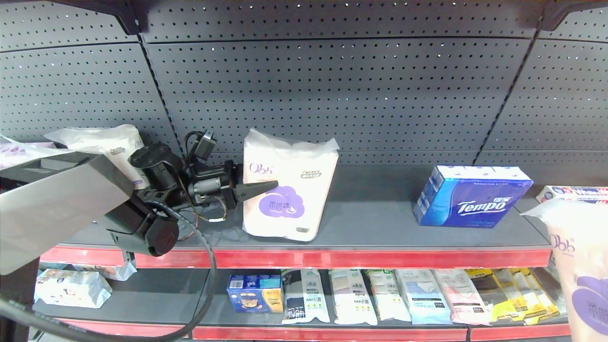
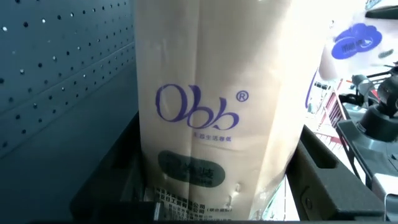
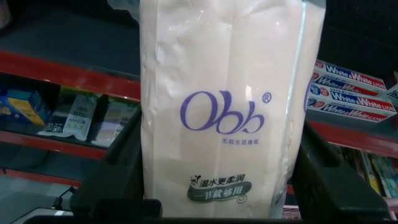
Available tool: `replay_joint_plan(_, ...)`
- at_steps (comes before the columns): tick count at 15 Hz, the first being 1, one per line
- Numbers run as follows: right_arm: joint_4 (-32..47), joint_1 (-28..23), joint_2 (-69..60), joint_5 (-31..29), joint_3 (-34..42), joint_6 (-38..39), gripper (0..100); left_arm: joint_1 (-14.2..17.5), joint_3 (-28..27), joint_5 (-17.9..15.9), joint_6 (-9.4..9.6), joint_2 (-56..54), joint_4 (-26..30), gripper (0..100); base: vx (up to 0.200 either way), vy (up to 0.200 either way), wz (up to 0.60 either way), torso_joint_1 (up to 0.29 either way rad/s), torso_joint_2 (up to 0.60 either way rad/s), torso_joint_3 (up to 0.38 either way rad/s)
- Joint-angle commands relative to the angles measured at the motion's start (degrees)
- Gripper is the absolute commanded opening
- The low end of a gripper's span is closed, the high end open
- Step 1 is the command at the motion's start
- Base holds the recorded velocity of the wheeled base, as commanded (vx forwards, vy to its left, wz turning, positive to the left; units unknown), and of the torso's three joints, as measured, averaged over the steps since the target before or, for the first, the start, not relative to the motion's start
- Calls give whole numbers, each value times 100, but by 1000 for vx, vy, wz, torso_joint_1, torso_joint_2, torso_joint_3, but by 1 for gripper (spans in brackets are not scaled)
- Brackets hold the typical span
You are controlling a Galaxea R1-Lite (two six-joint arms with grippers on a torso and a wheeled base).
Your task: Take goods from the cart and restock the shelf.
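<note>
A white tissue pack (image 1: pixel 289 190) with a purple cloud print stands upright on the grey upper shelf (image 1: pixel 380 223). My left gripper (image 1: pixel 266 185) is shut on its left side, with one dark finger (image 1: pixel 256 188) across its front. In the left wrist view that pack (image 2: pixel 214 106) sits between the gripper's (image 2: pixel 217 186) two fingers. A second, matching tissue pack (image 1: pixel 582 270) hangs in front of the shelf at the lower right. My right gripper (image 3: pixel 217 193) is shut on this second pack (image 3: pixel 224 106), a finger on each side.
A blue tissue box (image 1: pixel 470 194) lies on the upper shelf to the right, and toothpaste boxes (image 1: pixel 574 192) lie at the far right. More white packs (image 1: pixel 104 142) stand at the left end. The lower shelf holds a small blue box (image 1: pixel 254 292) and several flat packets (image 1: pixel 380 294).
</note>
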Motion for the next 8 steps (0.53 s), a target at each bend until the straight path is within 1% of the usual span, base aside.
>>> replay_joint_plan(1, 0, 0, -13, -5, 16, 7, 0, -59, 57, 126, -34, 39, -19, 0, 0, 0, 0, 0, 0, 0)
replay_joint_plan(3, 17, 0, -84, -5, 33, 7, 0, -85, 40, 161, -34, 56, -19, 0, 0, 0, 0, 0, 0, 0)
replay_joint_plan(6, 17, 0, -101, -5, 33, 7, 0, -85, -145, 170, -34, 249, -116, 0, 0, 0, 0, 0, 0, 0)
replay_joint_plan(8, 17, 0, -101, -5, 33, 7, 0, -103, -136, 170, -34, 320, -116, 0, 0, 0, 0, 0, 0, 0)
